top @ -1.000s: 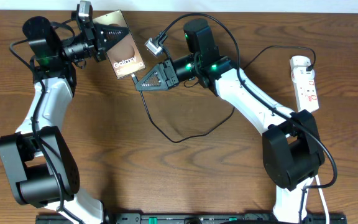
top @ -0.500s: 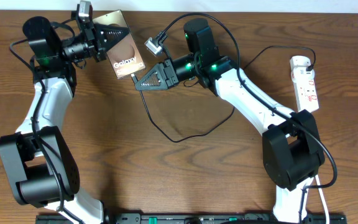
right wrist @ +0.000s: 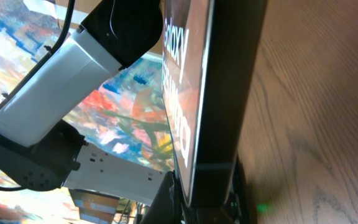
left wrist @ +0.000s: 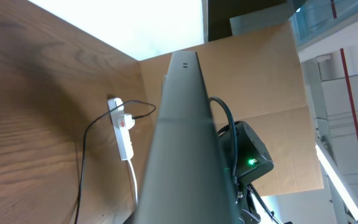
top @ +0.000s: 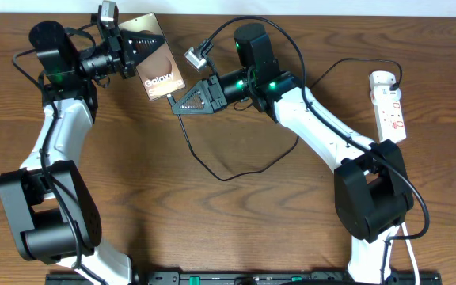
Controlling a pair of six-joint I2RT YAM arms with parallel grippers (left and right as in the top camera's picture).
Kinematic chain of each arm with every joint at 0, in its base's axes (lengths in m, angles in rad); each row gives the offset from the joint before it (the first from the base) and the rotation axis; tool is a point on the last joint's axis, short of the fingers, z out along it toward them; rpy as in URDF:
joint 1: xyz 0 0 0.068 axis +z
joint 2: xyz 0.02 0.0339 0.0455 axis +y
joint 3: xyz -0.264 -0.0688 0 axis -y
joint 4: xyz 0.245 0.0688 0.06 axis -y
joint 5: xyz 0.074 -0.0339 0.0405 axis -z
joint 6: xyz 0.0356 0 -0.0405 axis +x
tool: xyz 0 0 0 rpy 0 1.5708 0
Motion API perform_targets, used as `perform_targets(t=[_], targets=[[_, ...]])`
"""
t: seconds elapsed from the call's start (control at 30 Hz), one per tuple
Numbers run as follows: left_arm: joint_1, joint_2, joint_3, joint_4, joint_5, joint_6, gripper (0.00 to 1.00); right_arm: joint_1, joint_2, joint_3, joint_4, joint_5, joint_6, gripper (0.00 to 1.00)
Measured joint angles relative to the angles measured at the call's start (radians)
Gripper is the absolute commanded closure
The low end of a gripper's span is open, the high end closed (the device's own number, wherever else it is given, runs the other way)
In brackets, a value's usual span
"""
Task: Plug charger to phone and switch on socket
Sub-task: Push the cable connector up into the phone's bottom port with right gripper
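Note:
The phone (top: 161, 73) is held off the table at the back left, its "Galaxy" face up, with my left gripper (top: 142, 43) shut on its far end. My right gripper (top: 176, 106) is shut against the phone's near lower corner, where the charger cable (top: 226, 180) starts. The connector tip itself is visible just beside the jaws. The cable loops over the table to a black plug (top: 397, 80) in the white socket (top: 391, 107) at the far right. The right wrist view shows the phone's edge (right wrist: 222, 93) filling the space at the jaws. In the left wrist view the phone (left wrist: 179, 143) blocks the fingers.
The socket (left wrist: 122, 129) and its white lead (left wrist: 133, 182) lie on the table's right side. The right arm's white links (top: 323, 127) cross the middle right, and the left arm (top: 58, 142) stands along the left side. A black rail (top: 236, 277) runs along the front edge.

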State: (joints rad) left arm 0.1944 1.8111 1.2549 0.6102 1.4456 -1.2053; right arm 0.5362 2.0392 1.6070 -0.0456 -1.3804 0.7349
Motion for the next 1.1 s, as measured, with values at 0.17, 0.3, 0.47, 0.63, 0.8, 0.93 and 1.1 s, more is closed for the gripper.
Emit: perform_targets(t=[0.17,0.3,0.47,0.63,0.8,0.93,1.1], targets=[[0.000,0.000,0.000,0.000,-0.001,0.005,0.93,0.000,0.000,0.000,0.000,0.007,0.014,0.99],[0.000,0.000,0.000,0.010,-0.004,0.009,0.93,0.000,0.000,0.000,0.000,0.016,0.019,0.99],[0.001,0.000,0.000,0.027,-0.004,0.013,0.93,0.000,0.000,0.000,0.006,0.025,0.023,0.99],[0.002,0.000,0.000,0.028,-0.005,0.013,0.93,0.000,0.000,-0.007,0.053,0.027,0.050,0.99],[0.006,0.000,0.000,0.028,-0.004,0.013,0.93,0.000,0.000,-0.011,0.072,0.031,0.069,0.99],[0.006,0.000,0.000,0.028,-0.004,0.013,0.93,0.000,0.000,-0.011,0.073,0.031,0.072,0.99],[0.005,0.000,0.000,0.029,-0.004,0.013,0.93,0.000,0.000,-0.011,0.073,0.032,0.073,0.99]])
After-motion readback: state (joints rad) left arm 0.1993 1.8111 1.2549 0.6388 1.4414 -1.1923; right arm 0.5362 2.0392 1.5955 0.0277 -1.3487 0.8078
